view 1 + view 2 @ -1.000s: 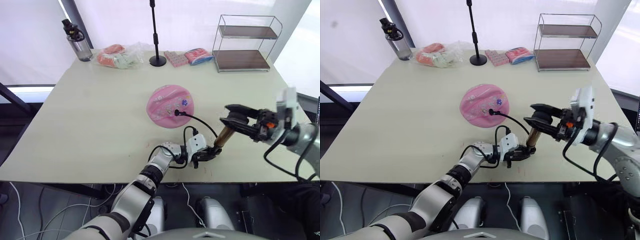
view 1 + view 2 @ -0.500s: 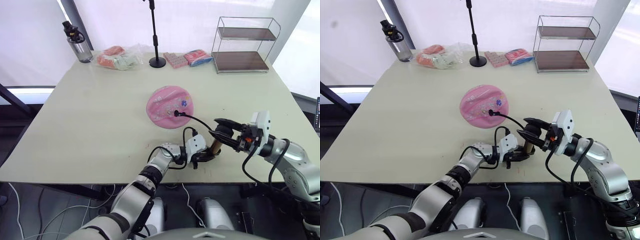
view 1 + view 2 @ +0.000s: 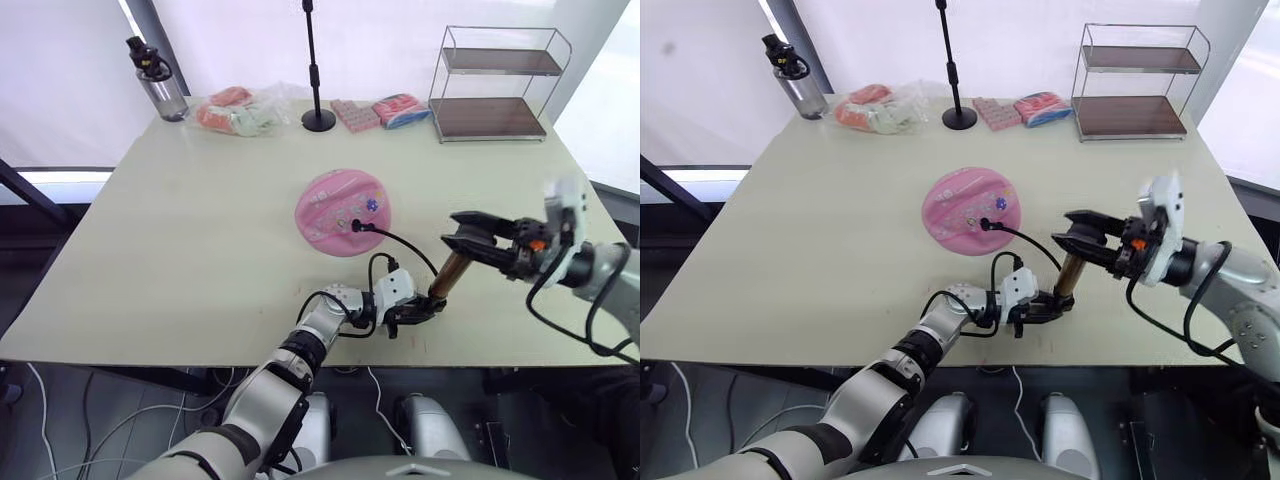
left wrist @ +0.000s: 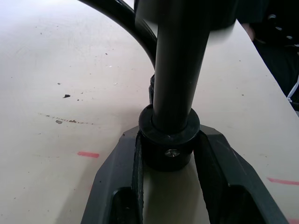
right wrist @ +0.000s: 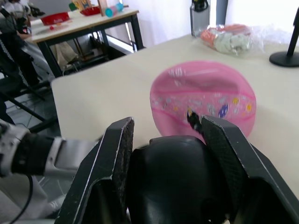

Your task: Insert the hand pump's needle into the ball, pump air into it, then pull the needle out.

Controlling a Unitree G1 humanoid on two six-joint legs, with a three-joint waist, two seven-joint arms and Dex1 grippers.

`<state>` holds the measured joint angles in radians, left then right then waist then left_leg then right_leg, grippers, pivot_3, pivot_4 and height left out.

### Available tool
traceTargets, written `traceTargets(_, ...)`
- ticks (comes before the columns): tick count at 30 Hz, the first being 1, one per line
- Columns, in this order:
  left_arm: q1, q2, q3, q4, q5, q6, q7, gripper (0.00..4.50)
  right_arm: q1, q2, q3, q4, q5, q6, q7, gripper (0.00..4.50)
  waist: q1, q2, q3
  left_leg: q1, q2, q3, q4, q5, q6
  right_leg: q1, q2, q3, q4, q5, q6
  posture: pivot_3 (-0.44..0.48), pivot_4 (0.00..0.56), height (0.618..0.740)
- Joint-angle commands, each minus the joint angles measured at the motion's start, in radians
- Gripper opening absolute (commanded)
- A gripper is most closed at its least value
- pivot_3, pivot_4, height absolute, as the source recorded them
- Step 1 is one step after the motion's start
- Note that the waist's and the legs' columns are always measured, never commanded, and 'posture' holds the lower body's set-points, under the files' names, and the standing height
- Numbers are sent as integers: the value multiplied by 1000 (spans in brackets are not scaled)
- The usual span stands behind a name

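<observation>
The pink ball (image 3: 342, 208) lies dented at the table's middle. The needle's black fitting (image 3: 354, 224) sits stuck into the ball's near side, and the thin black hose (image 3: 405, 245) curves from it to the hand pump (image 3: 448, 272). The pump stands tilted near the front edge, its gold cylinder showing. My left gripper (image 3: 412, 310) is shut on the pump's black bottom cap (image 4: 170, 141), low on the table. My right gripper (image 3: 462, 238) is shut on the black handle (image 5: 174, 179) at the pump's top, lifted above the table.
Along the table's far edge stand a water bottle (image 3: 153, 80), a clear bag of packets (image 3: 236, 113), a black stand (image 3: 318, 118), two small packs (image 3: 378, 111) and a wire rack (image 3: 497, 88). The table's front edge (image 3: 200, 352) is close to my left gripper.
Half a second ago my right gripper was low with the handle pressed down; it has now risen and drawn back to the right, with the gold cylinder exposed again.
</observation>
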<state>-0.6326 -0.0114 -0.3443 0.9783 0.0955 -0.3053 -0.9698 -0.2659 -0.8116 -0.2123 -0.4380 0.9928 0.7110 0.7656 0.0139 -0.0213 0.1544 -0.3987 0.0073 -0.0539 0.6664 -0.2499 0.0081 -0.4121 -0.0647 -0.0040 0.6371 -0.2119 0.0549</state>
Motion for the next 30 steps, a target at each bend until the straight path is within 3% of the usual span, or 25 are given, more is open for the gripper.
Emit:
traceTargets(1, 31, 18, -20, 56, 33, 32, -16, 1068, -69, -60, -135, -39, 106, 42, -31, 1833, 0, 0, 0, 0, 0, 0, 0, 0, 0, 0, 0, 0, -1, 0, 0, 0, 150, 731)
traceTargets(9, 35, 19, -26, 54, 40, 42, -16, 1068, -200, -173, -231, 11, 270, 138, -74, 1833, 0, 1, 2, -1, 0, 0, 0, 0, 1, 0, 0, 0, -2, 0, 0, 0, 150, 731)
traceTargets(16, 34, 21, -25, 56, 42, 42, -10, 1068, -262, -195, -237, 55, 321, 173, -94, 1833, 0, 1, 3, -2, 0, 1, 0, -2, 3, 0, 0, 0, -4, 0, 0, 0, 150, 731)
traceTargets(22, 37, 17, -14, 56, 30, 38, -9, 1068, -106, -139, -135, -13, 207, 158, -70, 1833, 0, 1, 2, -1, 0, 1, 0, -4, 7, 1, 0, 0, -5, 1, 1, 0, 150, 731)
traceTargets(30, 41, 14, -12, 56, 26, 25, -5, 1068, 64, -4, 58, 27, -65, -26, -4, 1833, -2, -2, -3, 3, 1, 1, 1, -4, 7, 4, 0, 0, -5, 0, 0, 0, 150, 731)
